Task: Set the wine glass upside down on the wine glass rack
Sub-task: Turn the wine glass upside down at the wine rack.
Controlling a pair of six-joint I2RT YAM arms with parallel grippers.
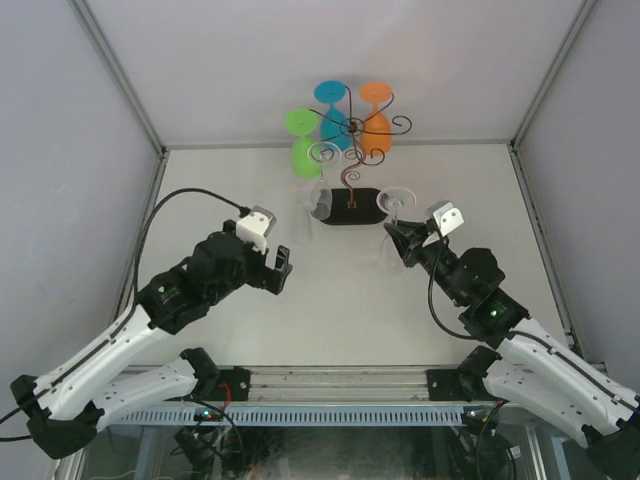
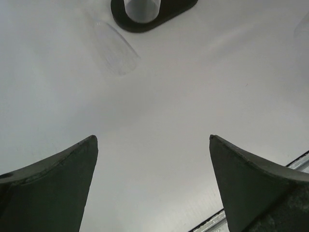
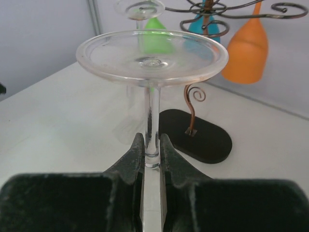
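I see the white tabletop filling my overhead view. The dark-brown wire wine glass rack stands on its black oval base at the far middle of it. Its scroll arms carry three coloured glasses hung foot-up: a green plastic glass, a blue plastic glass and an orange plastic glass. A second clear glass hangs foot-up at the rack's left side, its bowl over the left end of the base.

My left tool is released, with its dark fingers spread as wide as they go. It grasps nothing and touches nothing, and only bare tabletop shows between the fingers. It sits to the near left of the rack, well apart from it.

My right tool is clenched on the stem of the clear wine glass, gripping low on the stem with the round foot uppermost. The glass is upside down and upright in the grip. It is just beside the right end of the rack's base and not on any arm. The tool hides its bowl in the wrist view.
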